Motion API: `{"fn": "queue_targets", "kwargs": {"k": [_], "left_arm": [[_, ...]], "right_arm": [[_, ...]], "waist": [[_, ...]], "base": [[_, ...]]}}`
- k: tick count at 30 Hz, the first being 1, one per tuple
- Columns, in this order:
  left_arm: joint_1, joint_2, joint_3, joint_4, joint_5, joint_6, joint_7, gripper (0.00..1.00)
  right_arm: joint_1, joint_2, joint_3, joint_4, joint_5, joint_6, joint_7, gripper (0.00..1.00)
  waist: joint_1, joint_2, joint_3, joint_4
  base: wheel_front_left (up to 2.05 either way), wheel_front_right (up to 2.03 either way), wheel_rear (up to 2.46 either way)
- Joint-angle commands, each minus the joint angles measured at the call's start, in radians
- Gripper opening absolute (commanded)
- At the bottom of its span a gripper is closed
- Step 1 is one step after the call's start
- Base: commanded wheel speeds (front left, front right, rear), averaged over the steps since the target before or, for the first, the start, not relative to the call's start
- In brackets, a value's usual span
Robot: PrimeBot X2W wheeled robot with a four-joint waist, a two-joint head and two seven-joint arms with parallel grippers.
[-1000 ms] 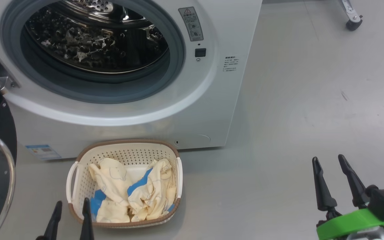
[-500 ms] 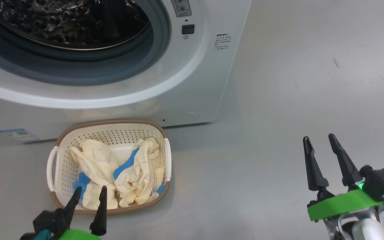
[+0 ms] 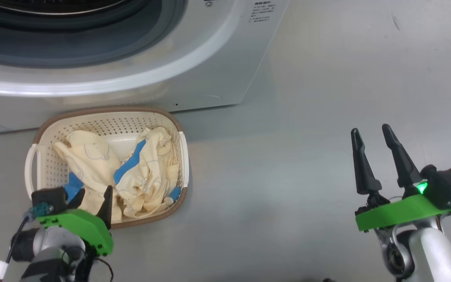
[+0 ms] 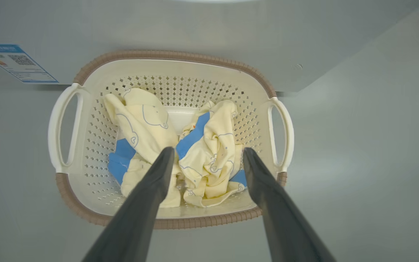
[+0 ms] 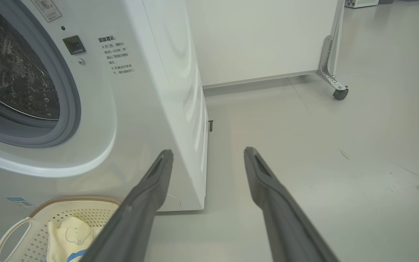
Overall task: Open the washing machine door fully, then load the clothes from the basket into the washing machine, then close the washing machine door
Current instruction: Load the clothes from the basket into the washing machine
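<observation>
Basket [image 3: 108, 111] down on the floor [image 3: 288, 176], just one, tucked right in front of the washing machine [image 3: 210, 58], with two white handles [image 4: 289, 134], one each side. Clothes [image 3: 147, 172] all inside it, bunched in two cream heaps with blue patches; how many garments, I can't tell. Left gripper [image 3: 94, 195] is over the basket's near rim, its two dark fingers [image 4: 149, 196] spread apart with nothing pinched, tips above the cloth, touching or not I can't say. Right gripper [image 3: 370, 130] sits well off to the right over bare floor, two fingers wide apart as well, empty. From the right wrist, the machine's mouth is open: one steel drum [image 5: 9, 80], one grey seal [image 5: 67, 109] ringing it. One black latch slot [image 5: 74, 44] and one printed notice [image 5: 116, 54] sit right of the opening. One blue sticker [image 4: 16, 62] low on the machine's front, left of the basket. One castor wheel [image 5: 340, 94] far away on the right.
</observation>
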Motion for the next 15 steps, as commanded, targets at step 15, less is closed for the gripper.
{"fn": "queue_targets", "kwargs": {"k": [15], "left_arm": [[-0.273,0.049,0.004,0.331,-0.127,0.000,-0.018,1.00]], "right_arm": [[-0.088,-0.034,0.007,-0.053,-0.041,-0.003,-0.010,1.00]], "waist": [[-0.0002,0.0000,0.200,-0.001]], "base": [[0.00,0.00,0.00]]}}
